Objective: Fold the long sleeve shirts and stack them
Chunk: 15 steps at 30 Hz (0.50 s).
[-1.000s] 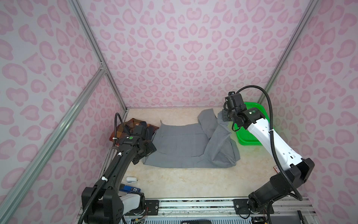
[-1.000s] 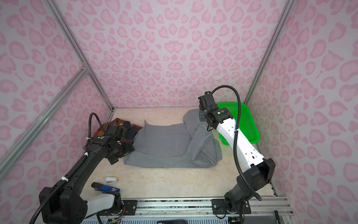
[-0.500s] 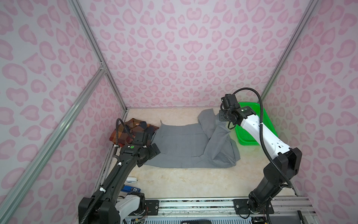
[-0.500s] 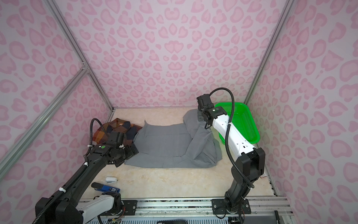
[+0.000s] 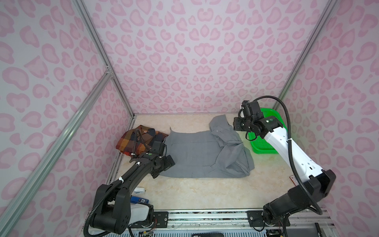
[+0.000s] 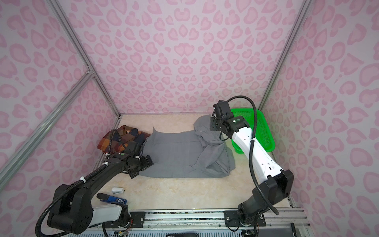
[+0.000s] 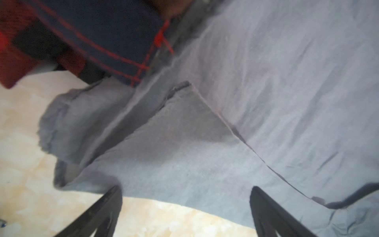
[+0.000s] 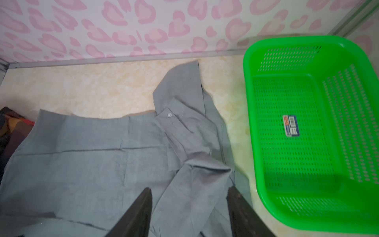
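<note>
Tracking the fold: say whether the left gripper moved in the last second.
Yes. In a top view the left gripper shifted right, away from the plaid shirt, over the gray shirt's corner.

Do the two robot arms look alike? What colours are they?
Not quite. The left arm is mostly black, with white cable ties along it. The right arm has a white forearm shell, black joints and a looping black hose. A small green light glows near each wrist. The left gripper and right gripper each end in two slim dark fingers.
</note>
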Motion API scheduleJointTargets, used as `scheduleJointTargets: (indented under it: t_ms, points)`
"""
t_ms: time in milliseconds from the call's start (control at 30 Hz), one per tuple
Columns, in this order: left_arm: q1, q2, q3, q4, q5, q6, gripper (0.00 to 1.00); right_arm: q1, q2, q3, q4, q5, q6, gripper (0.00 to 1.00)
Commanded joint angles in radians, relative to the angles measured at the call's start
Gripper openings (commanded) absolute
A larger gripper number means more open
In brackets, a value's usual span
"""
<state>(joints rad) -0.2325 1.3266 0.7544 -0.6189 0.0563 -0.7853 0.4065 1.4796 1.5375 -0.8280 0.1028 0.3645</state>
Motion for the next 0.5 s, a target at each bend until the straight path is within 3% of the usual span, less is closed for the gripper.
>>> scheduleJointTargets:
  t_ms: [0, 267, 467]
  points:
    - [-0.002, 0.039, -0.016, 0.051, -0.006, -0.006, 0.98, 0.005, -0.128, -0.27, 0.067, -0.043, 0.095, 0.57]
    - [-0.002, 0.114, -0.058, 0.106, -0.003, -0.012, 0.98, -0.028, -0.233, -0.655, 0.178, -0.03, 0.238, 0.5]
    - [-0.002, 0.132, -0.084, 0.128, -0.009, -0.02, 0.98, -0.101, -0.072, -0.683, 0.228, -0.125, 0.234, 0.46]
